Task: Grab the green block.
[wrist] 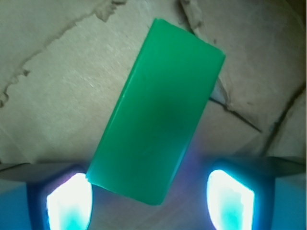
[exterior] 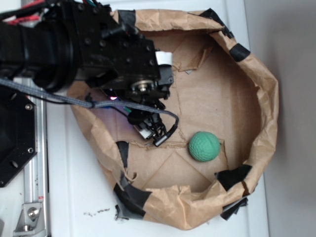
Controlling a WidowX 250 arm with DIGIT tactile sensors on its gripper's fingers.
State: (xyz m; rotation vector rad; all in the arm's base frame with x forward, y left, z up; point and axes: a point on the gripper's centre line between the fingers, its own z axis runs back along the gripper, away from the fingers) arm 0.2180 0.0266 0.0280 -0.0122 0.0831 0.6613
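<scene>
From the wrist view, the gripper (wrist: 148, 201) is spread wide, grasping nothing, one glowing fingertip (wrist: 69, 201) at each lower corner. The green block (wrist: 156, 112) lies flat on the cardboard between them, long axis tilted toward 1 o'clock. In the exterior view, a green ball (exterior: 203, 146) rests at 4 o'clock inside the paper-lined box (exterior: 266, 113).

The exterior view looks straight down from high above the brown paper nest (exterior: 256, 98); it is far enough to see the whole nest, the black arm (exterior: 74, 44) coming in from the left and the green ball (exterior: 203, 146) inside; the wrist view sits on the arm and looks down at the nest floor (wrist: 57, 86) from very near; the green block (wrist: 158, 115) fills its middle; both views share the nest floor; the arm hides the block from above.
</scene>
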